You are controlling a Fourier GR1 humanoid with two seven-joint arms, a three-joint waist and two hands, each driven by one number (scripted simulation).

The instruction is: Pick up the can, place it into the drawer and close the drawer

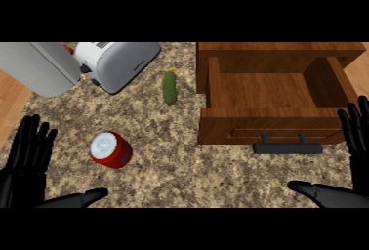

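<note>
Nearest the camera: left hand (25, 161) at about eight o'clock and right hand (353, 161) at about four o'clock, both resting at the frame's edges, fingers straight and spread upward, thumbs pointing inward along the lower edge, closing on nothing.

On the speckled desk (180, 166) at about eight o'clock from centre, just inward of the left hand: the can (111, 150), red, standing upright, pale round end facing up toward the camera. Touching neither hand. No brand, label or lettering readable on it; the pale end showing only a faint ringed pattern.

Standing at about two o'clock: the wooden drawer (270, 90), pulled open, nothing visible inside, its dark handle (287, 148) on the front panel facing the lower edge, near the right hand.

Sitting further off at about eleven o'clock: a silver toaster (119, 61) and a grey appliance (36, 66) beside it; at twelve o'clock, between toaster and drawer, a green cucumber (170, 88). No writing legible on any of these.

Judging by this layout, standing at the very first step: picking not yet begun, can not grasped, drawer waiting open. Calling next, most likely, for bringing the nearer left hand over to the can and curling fingers round its side, minding the chance of it tipping since it is standing upright; then carrying across toward two o'clock, well apart from where the can is standing.
</note>
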